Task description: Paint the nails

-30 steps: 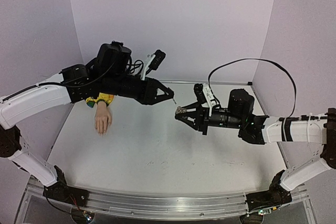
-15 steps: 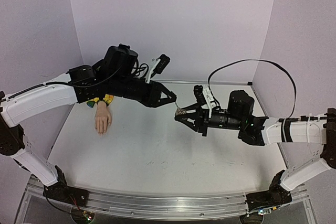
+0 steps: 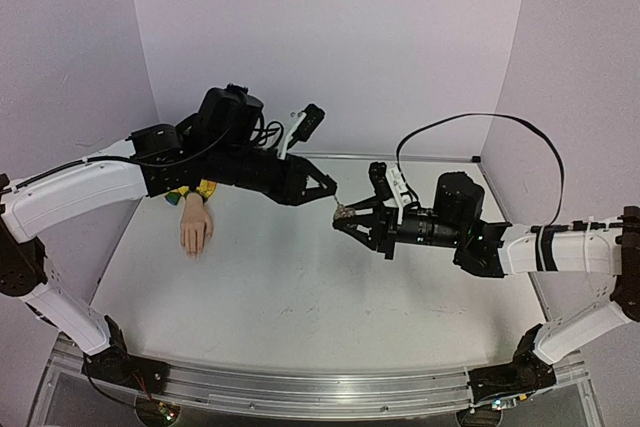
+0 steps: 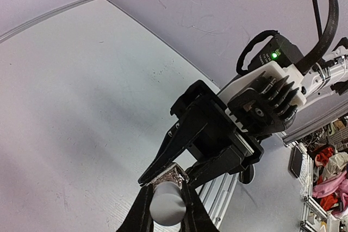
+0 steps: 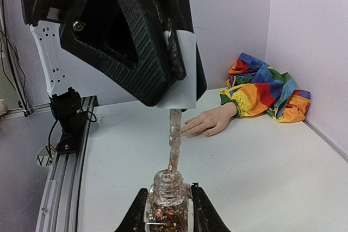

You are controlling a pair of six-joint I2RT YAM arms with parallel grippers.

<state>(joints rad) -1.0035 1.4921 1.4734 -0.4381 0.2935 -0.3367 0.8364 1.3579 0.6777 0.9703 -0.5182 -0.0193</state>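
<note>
Two pincers meet nose to nose over the middle of the tabletop (image 3: 300, 292), and I take the bottle (image 5: 169, 205) as my mark for everything else. The right pincer (image 3: 342, 214) is clamped on that bottle, one finger pressed to each side of the glass. It is a small clear bottle with reddish glitter inside, and its threaded neck stands upright and uncapped. I cannot tell whether its base rests on the tabletop or hangs above it.

Directly above the bottle, the left pincer (image 3: 329, 191) is closed tight on the white cap (image 4: 166, 206). The brush (image 5: 174, 134) hangs down from the cap. It is a thin glittery stem, nearly upright, and its tip sits right at the bottle's mouth. I cannot make out whether the tip dips inside the neck or stops at the rim.

The mannequin hand (image 3: 196, 230) lies flat on the tabletop, well apart from the bottle. It is off to the bottle's left in the top view, and beyond the bottle in the right wrist view. The nails (image 5: 186, 131) are at the end of the hand that is closer to the bottle. They are too small for me to see whether any paint is on them. The rainbow sleeve (image 5: 261, 93) is bunched at the wrist on the side away from the bottle, up against the wall. Nothing touches the hand; both pincers are over by the bottle.
</note>
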